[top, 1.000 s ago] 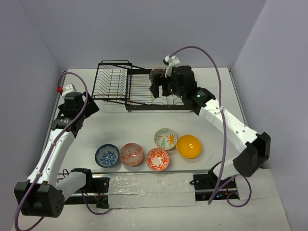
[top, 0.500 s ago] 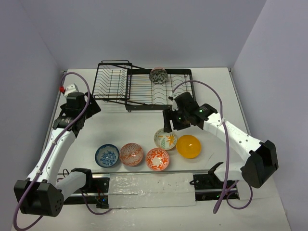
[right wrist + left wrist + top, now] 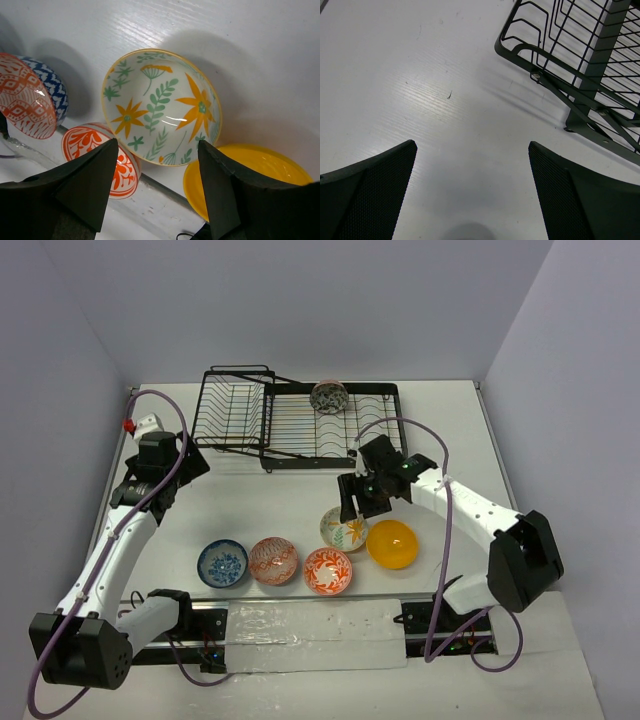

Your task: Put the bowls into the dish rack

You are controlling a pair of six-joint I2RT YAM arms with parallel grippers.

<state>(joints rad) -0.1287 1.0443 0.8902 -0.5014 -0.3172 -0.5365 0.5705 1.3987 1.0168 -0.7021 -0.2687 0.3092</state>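
The black wire dish rack [image 3: 300,430] stands at the back; its corner shows in the left wrist view [image 3: 580,65]. A grey-black patterned bowl [image 3: 328,397] stands on edge in it. Five bowls sit near the front: blue [image 3: 222,563], pink-red [image 3: 273,561], orange-red floral [image 3: 327,570], white with leaves [image 3: 345,530] and plain yellow [image 3: 392,544]. My right gripper [image 3: 350,510] is open and empty just above the white leaf bowl [image 3: 162,107], its fingers [image 3: 90,185] straddling the near rim. My left gripper [image 3: 193,462] is open and empty by the rack's left end.
In the right wrist view the orange-red floral bowl [image 3: 100,160], yellow bowl [image 3: 250,175] and pink-red bowl [image 3: 25,102] crowd round the white one. A clear plastic strip [image 3: 310,632] lies along the near edge. Walls enclose the table.
My right gripper left the grey-black bowl standing in the rack, swung forward and came down over the white leaf bowl. The left arm has not moved.
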